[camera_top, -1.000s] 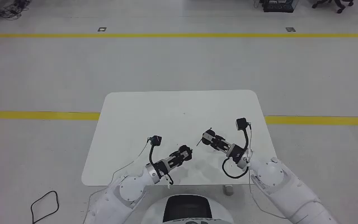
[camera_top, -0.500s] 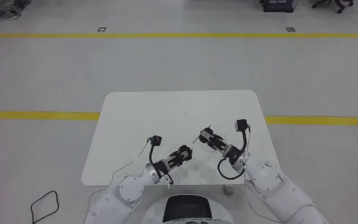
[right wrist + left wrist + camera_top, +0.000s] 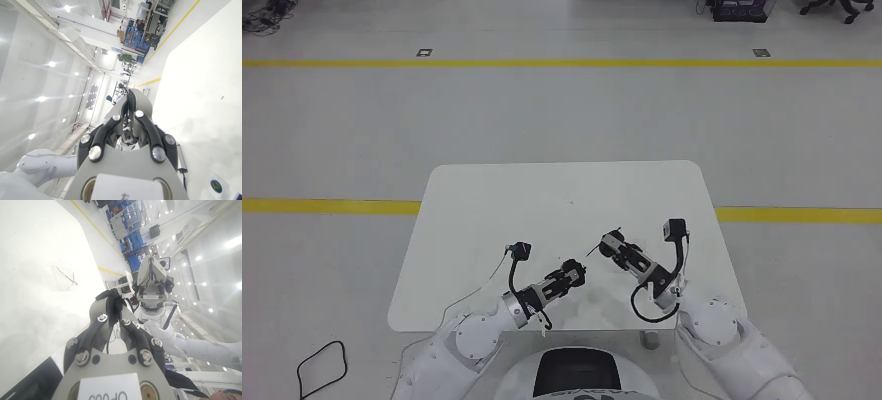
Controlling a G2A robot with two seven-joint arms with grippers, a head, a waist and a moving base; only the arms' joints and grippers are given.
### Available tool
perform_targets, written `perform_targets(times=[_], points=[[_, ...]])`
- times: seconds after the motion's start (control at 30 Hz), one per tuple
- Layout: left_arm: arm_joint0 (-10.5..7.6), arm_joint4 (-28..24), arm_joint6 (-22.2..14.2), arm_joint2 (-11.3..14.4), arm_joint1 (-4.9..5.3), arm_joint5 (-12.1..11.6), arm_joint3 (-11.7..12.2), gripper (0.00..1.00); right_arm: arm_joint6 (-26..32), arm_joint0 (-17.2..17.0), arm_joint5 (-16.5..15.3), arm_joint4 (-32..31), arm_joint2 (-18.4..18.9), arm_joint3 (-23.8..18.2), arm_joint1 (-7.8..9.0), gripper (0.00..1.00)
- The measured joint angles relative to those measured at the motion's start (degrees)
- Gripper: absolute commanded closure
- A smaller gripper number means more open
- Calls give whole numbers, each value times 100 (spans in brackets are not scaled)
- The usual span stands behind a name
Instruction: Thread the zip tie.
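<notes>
Over the last 1 second the right arm has drawn in toward the robot's middle, its elbow and shoulder sliding inward while the right gripper (image 3: 604, 243) shifted only slightly, toward the left gripper (image 3: 574, 270), which has kept its place. Both grippers hang over the near part of the white table (image 3: 542, 190), tips pointed at each other and near but not touching. The right gripper's 2 fingers are pressed together on the zip tie (image 3: 589, 253), a thin dark strip that sticks out past the fingertips toward the left gripper in the top view. The left wrist view shows that gripper head-on, with a dark line running down the seam between its closed fingers. The left gripper's fingers are also closed, black pads meeting at the tip; whether anything is pinched between them cannot be told. Farther out on the table, the left wrist view shows 2 thin dark strands (image 3: 66, 276) lying crossed (one ends in a small knob), well apart from both grippers.
</notes>
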Motion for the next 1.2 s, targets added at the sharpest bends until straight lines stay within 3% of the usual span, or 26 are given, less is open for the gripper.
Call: perform_targets(times=[0.3,0.5,1.0,1.2], points=[[0,0,0,0,0,0,0,100,-57,-377,0,-134,330,-222,-375,100],[0,0,0,0,0,0,0,100,20,-467,0,-457,434,-152,-571,100],[0,0,0,0,0,0,0,100,451,-639,0,-488,793,-7,-861,100],[0,0,0,0,0,0,0,100,445,-640,0,-495,794,-18,-864,100]])
